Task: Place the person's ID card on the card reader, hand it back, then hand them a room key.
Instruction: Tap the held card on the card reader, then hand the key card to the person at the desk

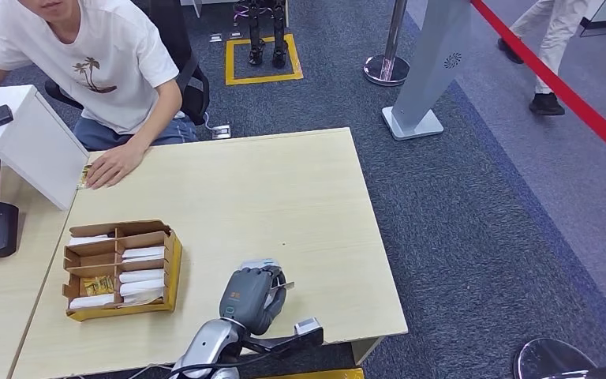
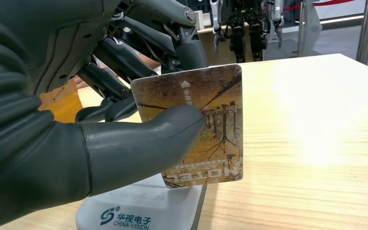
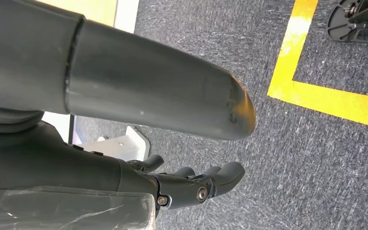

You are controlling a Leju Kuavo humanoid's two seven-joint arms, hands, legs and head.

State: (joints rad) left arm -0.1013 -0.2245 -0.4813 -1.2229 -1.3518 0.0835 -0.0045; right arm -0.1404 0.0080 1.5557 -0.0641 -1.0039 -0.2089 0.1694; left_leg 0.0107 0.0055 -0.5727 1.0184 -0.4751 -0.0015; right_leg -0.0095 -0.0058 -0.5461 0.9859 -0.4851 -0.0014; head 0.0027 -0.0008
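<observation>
One card (image 2: 206,129) (printed with autumn trees) sits over one white card reader (image 2: 139,211). One cardboard organizer box (image 1: 122,268) stands on one wooden table (image 1: 284,197). Two robot hands show: the left hand (image 1: 252,298) and the right hand (image 3: 124,96). One person (image 1: 87,71) sits at the table; another walks beyond one red barrier tape (image 1: 568,95).

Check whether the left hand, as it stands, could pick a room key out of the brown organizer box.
Probably not yet. The left hand already pinches a card between thumb and fingers above the white card reader. The organizer box sits close beside it with its top open, so reach looks fine once the card is released.
</observation>
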